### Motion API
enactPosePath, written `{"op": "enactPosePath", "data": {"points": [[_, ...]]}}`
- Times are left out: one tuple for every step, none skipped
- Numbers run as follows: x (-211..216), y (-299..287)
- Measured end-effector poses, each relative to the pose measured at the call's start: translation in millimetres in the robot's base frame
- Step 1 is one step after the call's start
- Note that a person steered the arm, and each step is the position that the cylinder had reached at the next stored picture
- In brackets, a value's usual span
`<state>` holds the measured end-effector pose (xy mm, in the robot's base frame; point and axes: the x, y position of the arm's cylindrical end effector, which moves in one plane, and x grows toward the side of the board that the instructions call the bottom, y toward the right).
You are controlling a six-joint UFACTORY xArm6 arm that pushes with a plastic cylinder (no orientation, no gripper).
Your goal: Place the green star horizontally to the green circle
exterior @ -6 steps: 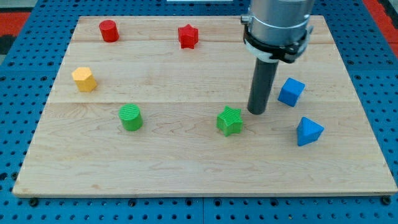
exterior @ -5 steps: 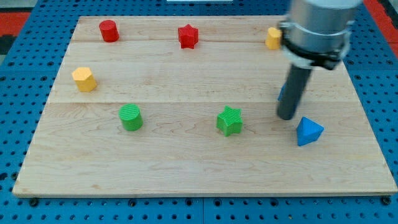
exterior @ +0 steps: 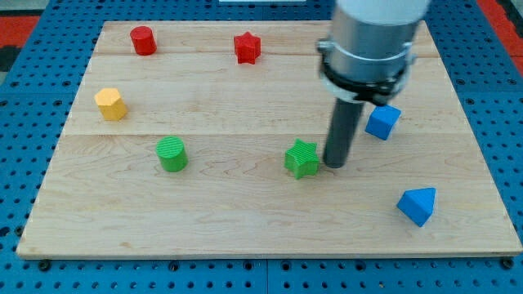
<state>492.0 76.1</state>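
Note:
The green star (exterior: 301, 158) lies on the wooden board (exterior: 245, 220) right of centre. The green circle (exterior: 172, 153) stands to its left, at about the same height in the view. My tip (exterior: 334, 164) is down on the board just right of the green star, close to or touching its right side.
A red cylinder (exterior: 143, 40) and a red star (exterior: 247, 47) sit near the view's top. A yellow hexagon block (exterior: 110, 104) is at the left. A blue cube (exterior: 382, 121) is right of the rod. A blue triangle block (exterior: 417, 205) lies at the lower right.
My tip swung right to the blue blocks, then came back left beside the green star. The blue triangle block was pushed down and to the right. The green star has hardly moved.

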Motion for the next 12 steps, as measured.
{"op": "enactPosePath", "data": {"points": [[0,-10],[0,-14],[0,-24],[0,-34],[-4,-38],[-8,-38],[-22,-43],[-53,-76],[-54,-107],[-54,-95],[-58,-95],[-68,-104]]}}
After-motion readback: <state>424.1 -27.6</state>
